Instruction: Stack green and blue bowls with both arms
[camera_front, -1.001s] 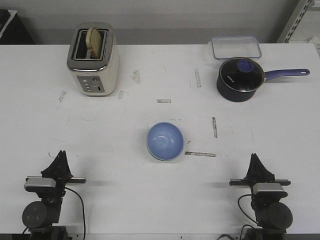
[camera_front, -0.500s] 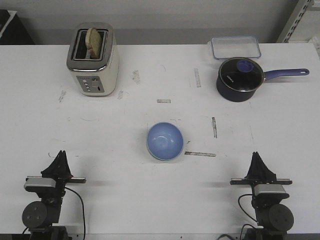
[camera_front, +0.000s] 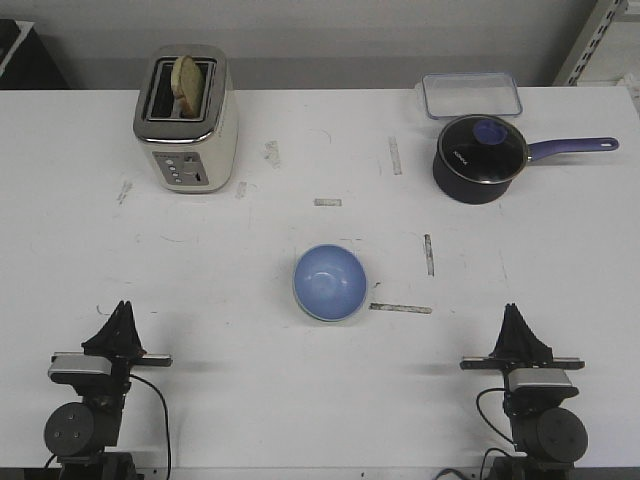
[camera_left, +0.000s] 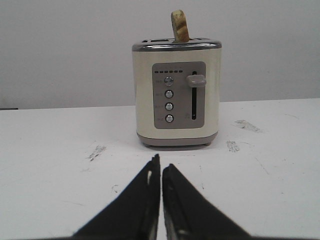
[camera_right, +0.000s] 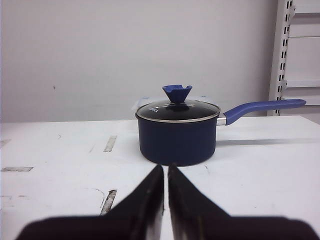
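Both end effectors (left (camera_front: 121, 313), right (camera_front: 513, 316)) closed, empty; one blue bowl (camera_front: 329, 282).

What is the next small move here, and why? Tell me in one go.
Probably none: leave both arms parked. The left gripper and right gripper are shut and empty at the near table edge, apart from the blue bowl. No separate green bowl shows anywhere; a pale edge at the blue bowl's rim may be it, already stacked underneath, though I cannot tell.
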